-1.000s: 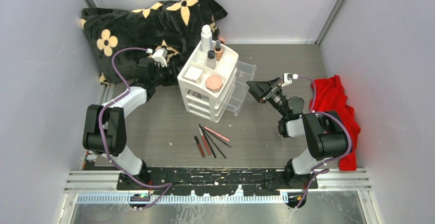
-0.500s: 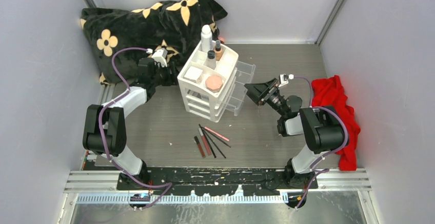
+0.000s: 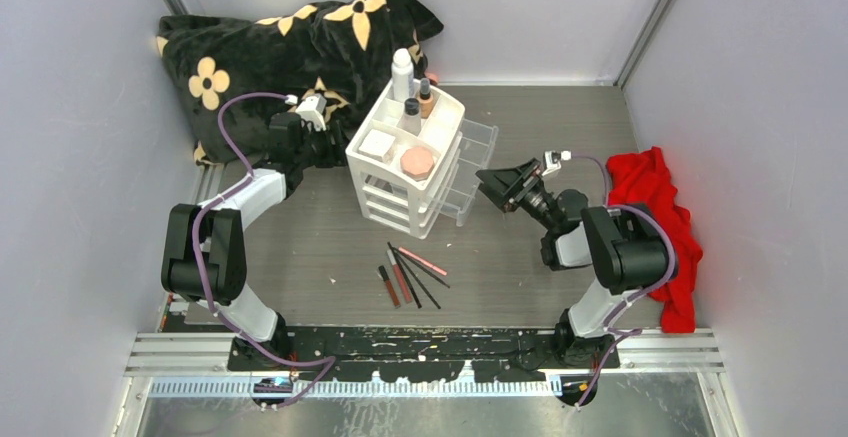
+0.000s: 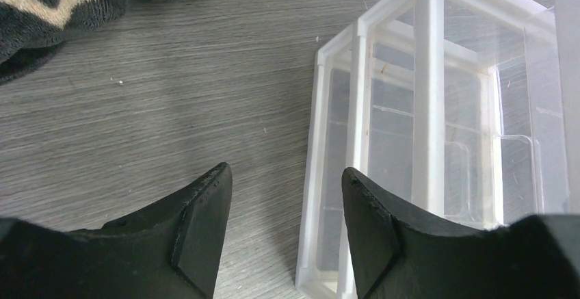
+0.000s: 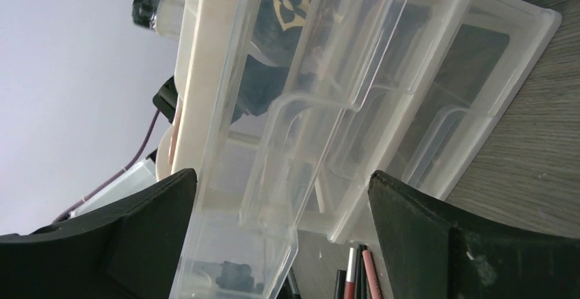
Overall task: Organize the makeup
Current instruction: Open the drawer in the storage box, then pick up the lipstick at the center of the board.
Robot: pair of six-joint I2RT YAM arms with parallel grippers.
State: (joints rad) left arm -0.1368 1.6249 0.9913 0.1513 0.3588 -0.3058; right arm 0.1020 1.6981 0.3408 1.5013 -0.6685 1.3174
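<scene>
The makeup on the white drawer unit's (image 3: 372,189) top tray is a white bottle (image 3: 402,70), a tan dark-capped bottle (image 3: 425,98), a white square box (image 3: 377,144) and a pink compact (image 3: 417,162). Red and pink tubes and thin black pencils (image 3: 410,275) lie on the table in front; their ends show in the right wrist view (image 5: 356,271). My left gripper (image 3: 327,148) is open at the unit's left front corner. My right gripper (image 3: 497,183) is open, with a pulled-out clear drawer's (image 5: 273,196) front between its jaws.
The unit's clear drawers (image 3: 470,162) stick out to the right. A black floral blanket (image 3: 290,47) lies at the back left, behind my left arm. A red cloth (image 3: 650,207) lies at the right wall. Walls close in three sides.
My right gripper has moved a little down beside the pulled-out drawers. My left arm has not moved.
</scene>
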